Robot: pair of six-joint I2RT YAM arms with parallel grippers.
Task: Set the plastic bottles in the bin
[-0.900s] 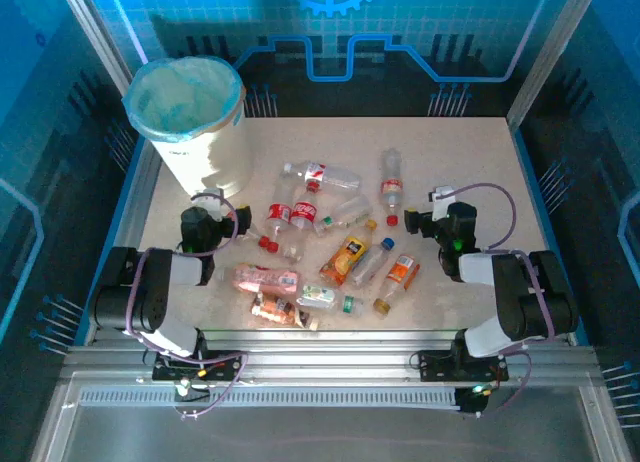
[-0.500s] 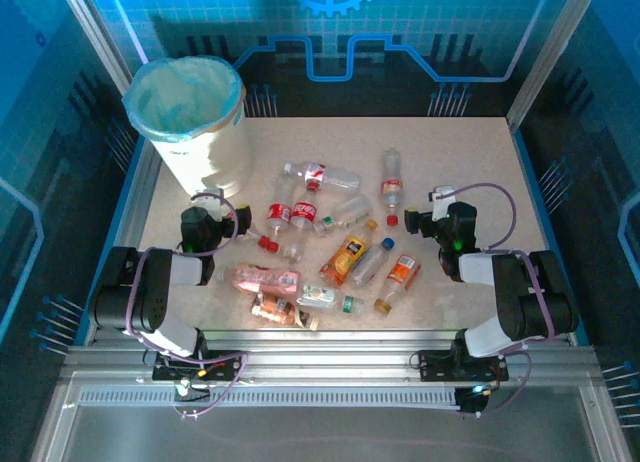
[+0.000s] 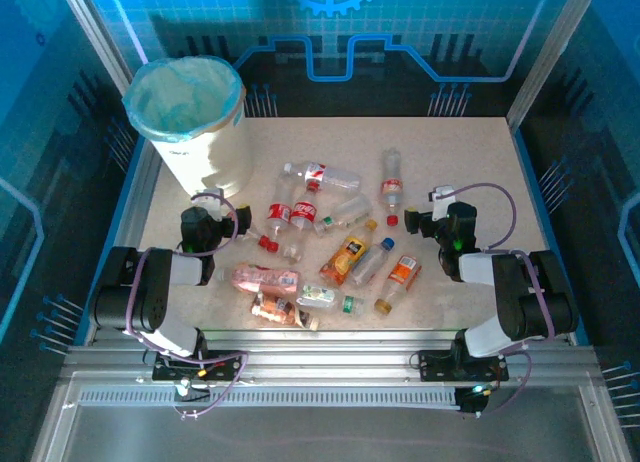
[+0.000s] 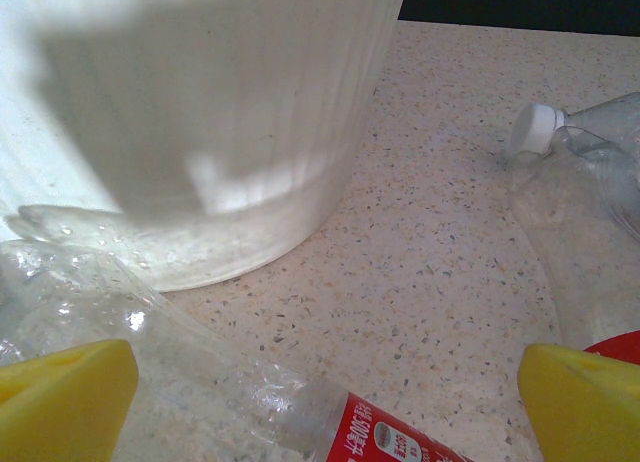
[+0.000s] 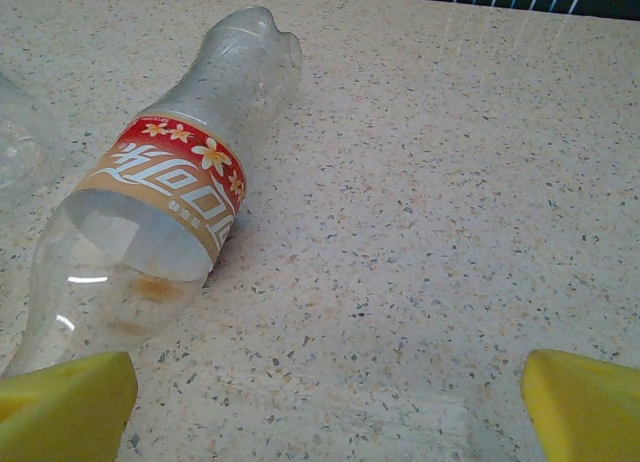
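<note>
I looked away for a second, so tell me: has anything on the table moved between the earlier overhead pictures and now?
Nothing has visibly changed. The left gripper and the right gripper stay open and low over the table, holding nothing. The plastic bottles lie scattered in the same places, and the bin stands where it was at the far left.
</note>
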